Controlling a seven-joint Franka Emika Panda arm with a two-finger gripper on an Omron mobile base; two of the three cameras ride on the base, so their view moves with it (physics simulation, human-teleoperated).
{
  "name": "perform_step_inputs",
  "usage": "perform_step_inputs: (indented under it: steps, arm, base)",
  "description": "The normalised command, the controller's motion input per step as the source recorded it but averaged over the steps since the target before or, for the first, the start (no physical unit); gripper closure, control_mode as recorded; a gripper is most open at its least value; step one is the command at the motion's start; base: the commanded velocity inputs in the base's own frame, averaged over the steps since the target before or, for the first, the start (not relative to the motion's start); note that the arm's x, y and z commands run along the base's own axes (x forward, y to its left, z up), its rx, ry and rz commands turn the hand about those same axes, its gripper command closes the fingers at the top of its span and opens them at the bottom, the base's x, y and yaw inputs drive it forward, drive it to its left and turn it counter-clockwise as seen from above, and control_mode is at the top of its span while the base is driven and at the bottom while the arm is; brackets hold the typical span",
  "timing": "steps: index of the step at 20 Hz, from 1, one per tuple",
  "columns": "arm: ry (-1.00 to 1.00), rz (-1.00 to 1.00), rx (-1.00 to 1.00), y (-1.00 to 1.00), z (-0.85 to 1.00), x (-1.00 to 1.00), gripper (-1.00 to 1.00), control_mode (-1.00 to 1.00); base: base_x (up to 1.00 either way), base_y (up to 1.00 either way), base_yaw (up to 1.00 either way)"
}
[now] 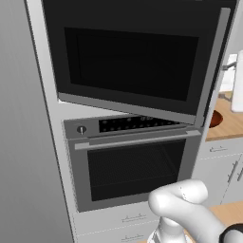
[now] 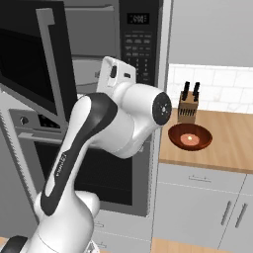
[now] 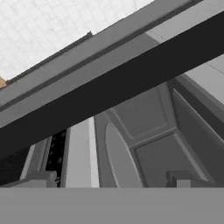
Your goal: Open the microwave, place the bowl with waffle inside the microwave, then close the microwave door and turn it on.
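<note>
The fingers [image 3: 178,178] are standing spread about as wide as they go, one tip at each side of the hand view's lower edge, and they are holding nothing. The gripper [image 3: 111,179] is pointing roughly level into grey panelled walls that look like the inside of the microwave, with a broad black band crossing diagonally above; I cannot tell for sure which part that band is. In the right base view the white hand is reaching in at the mouth of the cavity, and the fingers themselves are hidden there behind the hand.

The microwave [image 2: 141,49] is sitting built into the tall grey column, its keypad strip and small display showing at the right of the opening. The microwave door [image 1: 128,66] is hanging swung open toward the cameras, its dark window facing out and its tall silver handle [image 1: 213,61] running along the free edge. Just below, the grey oven [image 1: 133,166] is staying shut, its horizontal bar handle [image 1: 137,141] crossing the top of its glass.

To the right, the wooden counter [image 2: 232,148] is carrying the bowl [image 2: 190,137], which is resting upright near the counter's left end, well apart from the gripper and outside the microwave, with something pale and round lying inside. A knife block [image 2: 189,109] is standing just behind the bowl against the tiled wall.
</note>
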Motion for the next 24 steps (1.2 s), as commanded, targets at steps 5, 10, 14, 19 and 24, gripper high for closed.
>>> perform_step_inputs:
  steps: [5,10,14,19,24]
  arm:
    - [-0.09,0.00,0.01,0.00,-0.11,0.29,-1.00,-1.00]
    - [-0.07,0.02,0.00,0.01,-0.07,0.34,-1.00,-1.00]
    - [-0.06,0.03,0.00,0.10,-0.02,0.26,-1.00,-1.00]
    - [-0.06,0.04,0.00,0.10,-0.03,0.23,-1.00,-1.00]
    - [-0.06,0.05,0.00,0.20,-0.02,0.13,-1.00,-1.00]
  base:
    - [0.00,0.00,0.00]
    - [0.00,0.00,0.00]
    - [0.00,0.00,0.00]
    - [0.00,0.00,0.00]
    - [0.00,0.00,0.00]
